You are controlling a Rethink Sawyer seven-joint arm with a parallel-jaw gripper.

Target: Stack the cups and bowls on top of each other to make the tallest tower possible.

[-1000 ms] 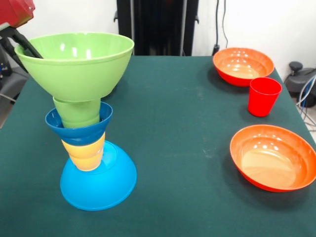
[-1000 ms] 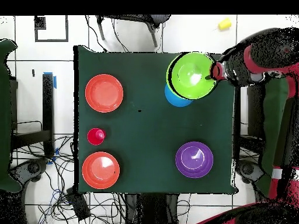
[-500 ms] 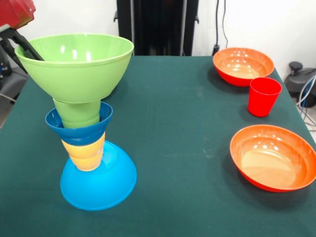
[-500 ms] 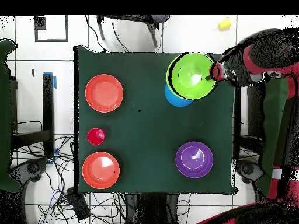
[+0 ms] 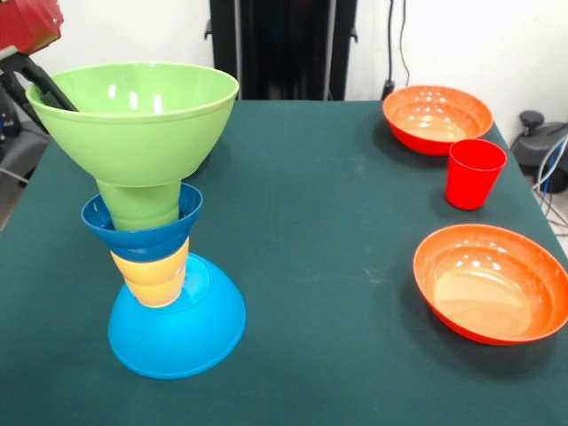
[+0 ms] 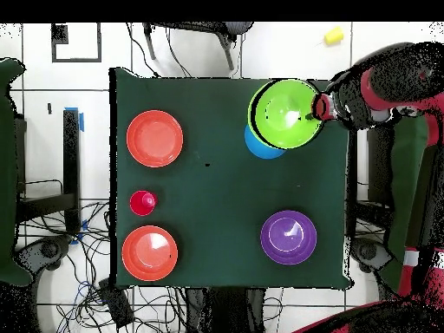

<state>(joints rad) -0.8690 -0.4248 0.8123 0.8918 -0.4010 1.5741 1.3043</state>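
The green bowl point(image 5: 138, 115) hides where the jaws close.

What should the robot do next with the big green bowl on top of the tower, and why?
Probably let go of the green bowl gently and lift straight away. The bowl already sits on the green cup atop the tower, and the gripper is at its rim on one side. The stack looks narrow under a wide bowl, so a sideways tug could tip it.

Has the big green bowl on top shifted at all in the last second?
Not noticeably: the green bowl has stayed almost still against the dark blue bowl below it.
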